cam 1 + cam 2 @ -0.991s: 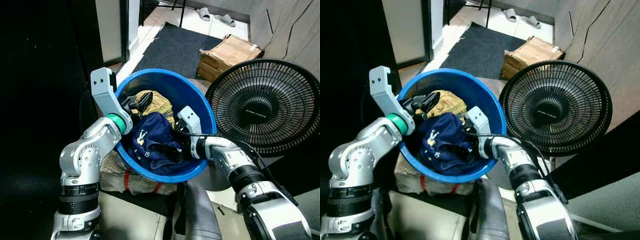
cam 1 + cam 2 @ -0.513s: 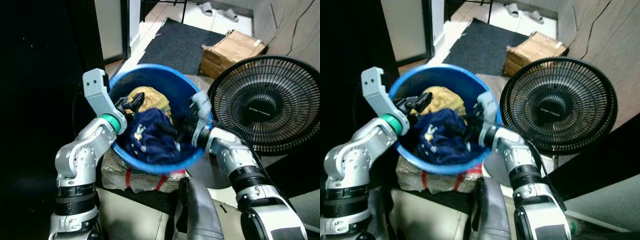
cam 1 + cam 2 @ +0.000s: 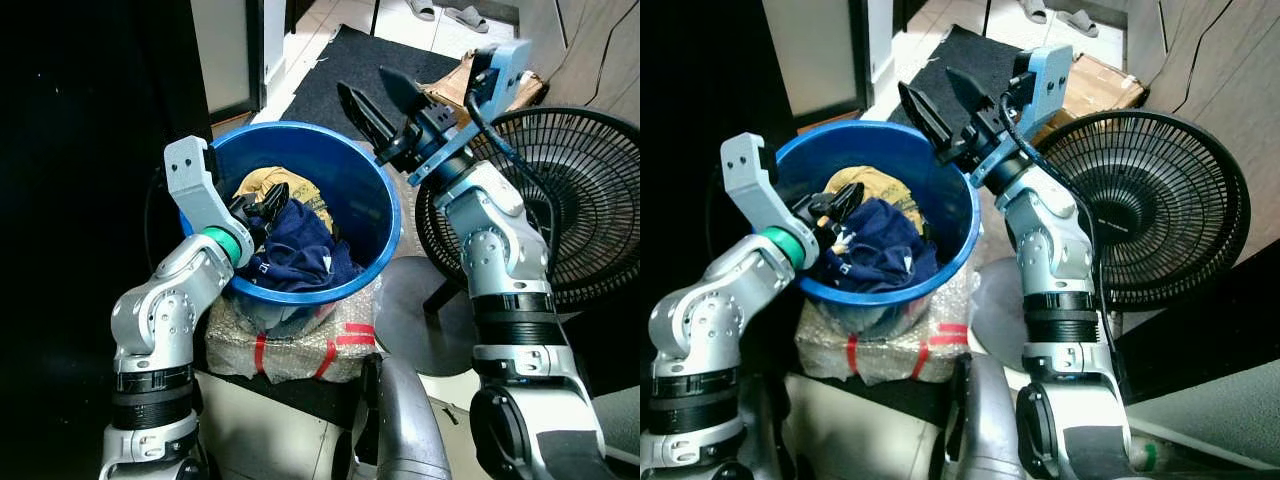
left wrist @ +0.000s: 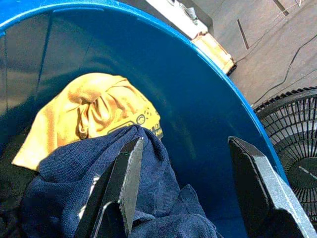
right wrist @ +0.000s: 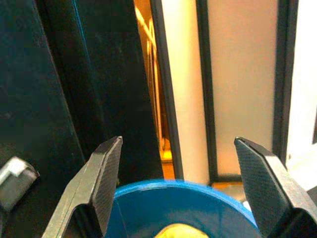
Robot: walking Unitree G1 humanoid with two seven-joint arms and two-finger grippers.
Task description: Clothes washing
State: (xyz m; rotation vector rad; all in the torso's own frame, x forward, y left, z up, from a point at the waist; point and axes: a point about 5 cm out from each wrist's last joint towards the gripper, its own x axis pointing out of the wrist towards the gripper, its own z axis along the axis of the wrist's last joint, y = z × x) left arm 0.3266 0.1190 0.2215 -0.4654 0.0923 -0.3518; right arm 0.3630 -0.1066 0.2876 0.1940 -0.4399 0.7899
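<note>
A blue basin (image 3: 388,214) sits on a wrapped bundle and holds a navy garment (image 3: 300,250) with a yellow garment (image 3: 262,184) behind it. My left gripper (image 3: 262,205) reaches in over the basin's left rim. In the left wrist view the left gripper (image 4: 185,144) is open, with one finger (image 4: 126,178) lying over the navy garment (image 4: 69,193) and the yellow garment (image 4: 84,114) beyond. My right gripper (image 3: 362,80) is raised above the basin's far right rim, open and holding nothing. The right wrist view looks past its fingertips (image 5: 106,163) down at the basin rim (image 5: 178,191).
A large black fan (image 3: 590,200) stands close on the right, its round base (image 3: 410,315) beside the basin. The bubble-wrapped bundle with red tape (image 3: 300,345) carries the basin. A cardboard box (image 3: 1095,75) and a dark mat (image 3: 330,70) lie beyond. Dark wall is on the left.
My right gripper has left the navy garment and risen out of the basin to above its far rim, empty. The left gripper stays inside the left rim. The basin now sits more level.
</note>
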